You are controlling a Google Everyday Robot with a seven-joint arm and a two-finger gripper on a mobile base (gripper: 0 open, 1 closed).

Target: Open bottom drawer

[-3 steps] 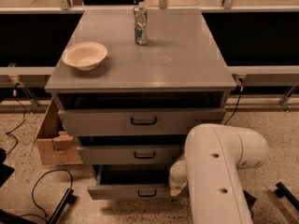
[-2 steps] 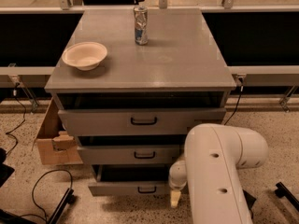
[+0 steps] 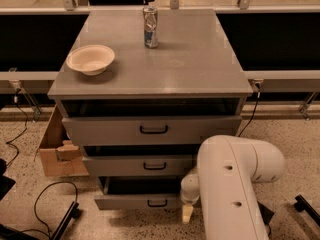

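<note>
From my seat I see the grey cabinet (image 3: 190, 59) head on, with its three drawers stacked below the top. The bottom drawer (image 3: 125, 202) sits lowest, just above the speckled floor (image 3: 280, 134). It is pulled out part of the way, and a dark gap shows between its front panel and the middle drawer (image 3: 115, 166). Its small black loop handle (image 3: 157, 203) is at the centre of the panel.

The big white arm (image 3: 235, 184) fills the lower right of my view, in front of the cabinet's right side. The gripper (image 3: 187, 214) hangs low at the end of the arm, just beside the right end of the bottom drawer's front and to the right of the handle. It is open, but I cannot tell whether it touches the panel.

The top drawer (image 3: 150, 130) and the middle drawer also stand out a little from the frame.

On the cabinet top, a pale bowl (image 3: 90, 59) rests near the left edge. A drink can (image 3: 150, 27) stands upright about halfway back, about midway across. A cardboard box (image 3: 55, 149) sits on the floor against the cabinet's left side, with black cables (image 3: 42, 204) looping in front of it.
</note>
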